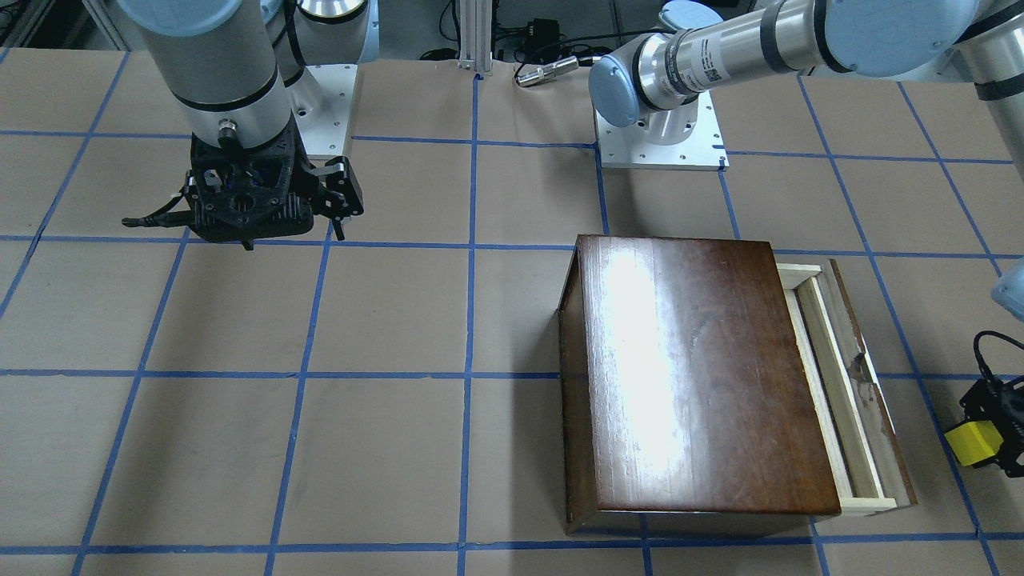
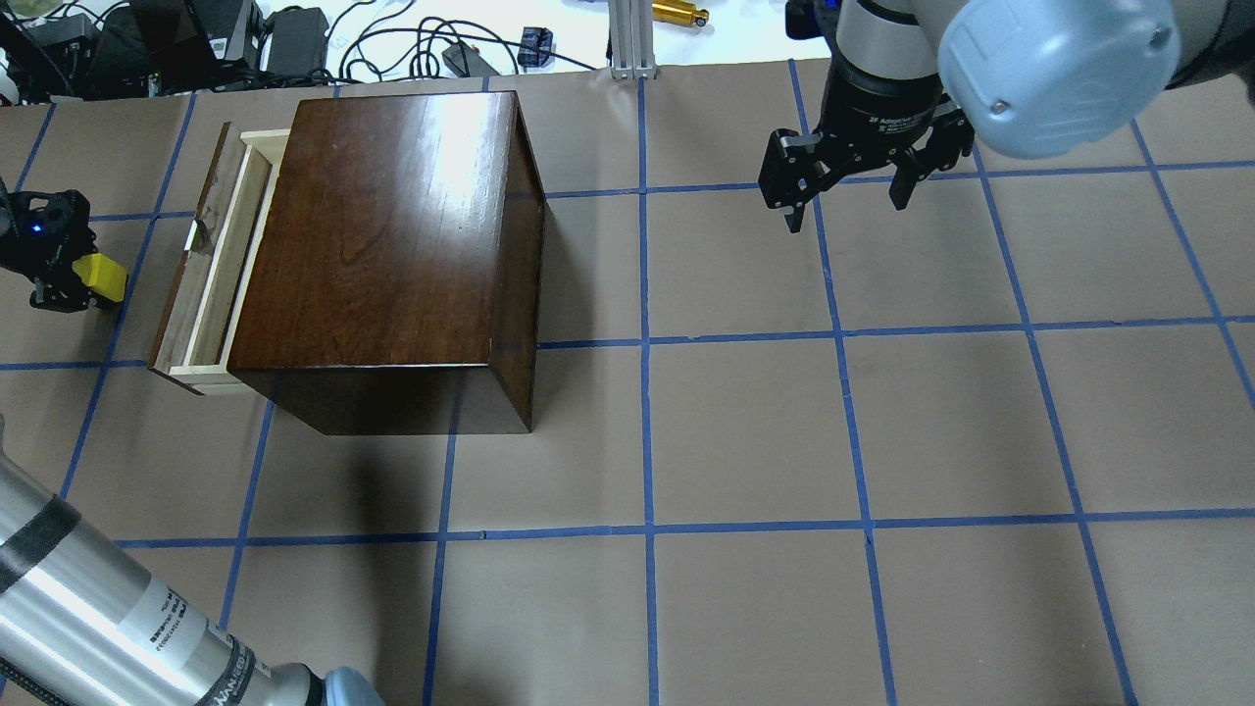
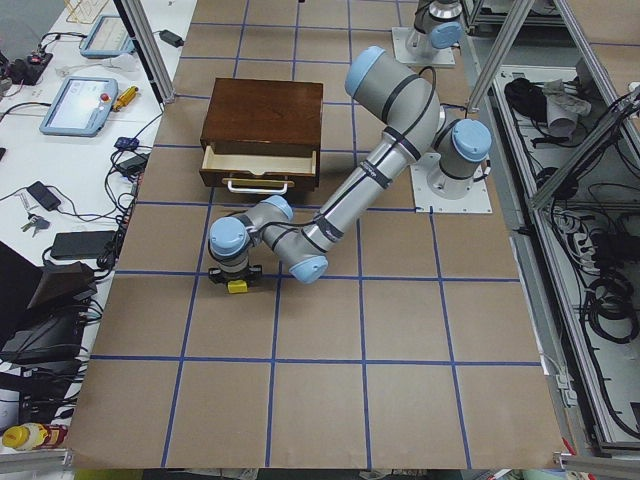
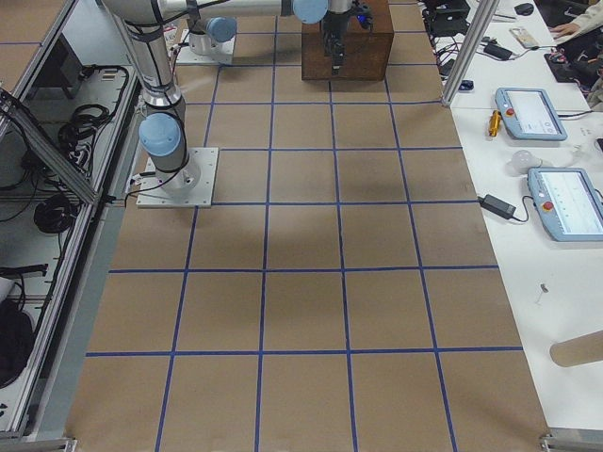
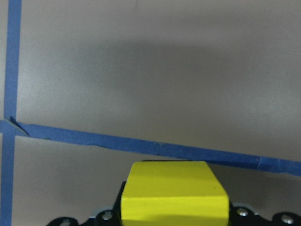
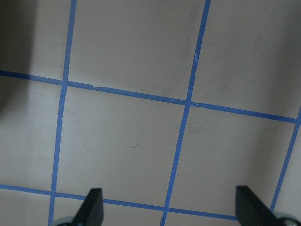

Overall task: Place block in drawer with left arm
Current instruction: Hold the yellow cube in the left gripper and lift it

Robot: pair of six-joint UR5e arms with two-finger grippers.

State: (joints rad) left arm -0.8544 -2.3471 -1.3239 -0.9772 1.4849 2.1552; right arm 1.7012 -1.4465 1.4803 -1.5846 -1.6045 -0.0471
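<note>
My left gripper [image 2: 86, 284] is shut on the small yellow block [image 2: 101, 277] at the table's left end, just outside the drawer's dark front. The block fills the bottom of the left wrist view [image 5: 174, 197] with bare table beyond it. It also shows at the right edge of the front view [image 1: 974, 442] and in the left side view [image 3: 238, 286]. The drawer [image 2: 211, 284] is pulled partly out of the dark-brown cabinet [image 2: 382, 226], its pale inside showing empty [image 1: 836, 384]. My right gripper [image 2: 845, 208] hangs open and empty over the table's far right part.
The table is brown paper with a blue tape grid [image 2: 647, 343]. The right wrist view shows only tape lines between the right gripper's open fingertips [image 6: 91, 207]. Cables and boxes [image 2: 294, 39] lie beyond the far edge. Operator pendants [image 4: 532, 113] lie on a side bench.
</note>
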